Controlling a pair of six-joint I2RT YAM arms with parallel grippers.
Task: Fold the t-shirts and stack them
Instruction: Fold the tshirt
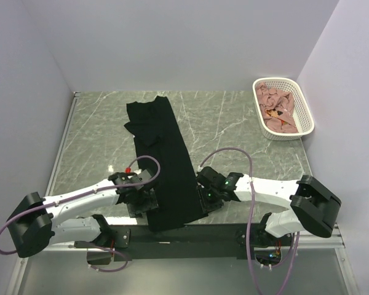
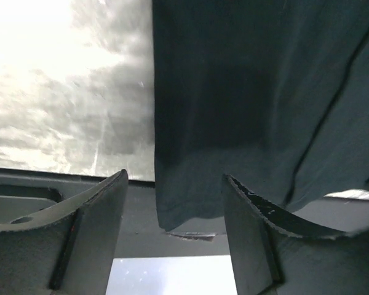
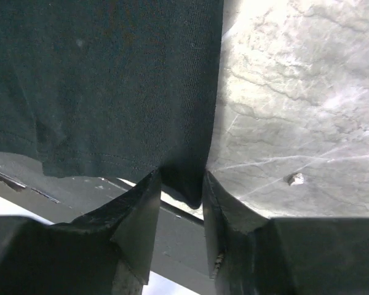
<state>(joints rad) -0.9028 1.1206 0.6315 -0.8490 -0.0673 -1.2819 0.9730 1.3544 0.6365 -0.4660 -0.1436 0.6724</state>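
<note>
The black t-shirt (image 1: 163,160) lies as a long narrow strip down the table, its hem hanging over the near edge. My left gripper (image 1: 144,200) stands open at the hem's left corner. In the left wrist view the cloth (image 2: 246,92) hangs loose between the spread fingers of the left gripper (image 2: 175,178). My right gripper (image 1: 204,195) is at the hem's right corner. In the right wrist view the right gripper (image 3: 181,175) is closing on a fold of the black cloth (image 3: 98,80). Pink t-shirts (image 1: 277,110) lie crumpled in the basket.
The white lattice basket (image 1: 304,104) stands at the far right by the wall. A dark rail (image 1: 190,232) runs along the table's near edge under the hem. White walls close in the left, back and right sides of the marble table (image 1: 234,123).
</note>
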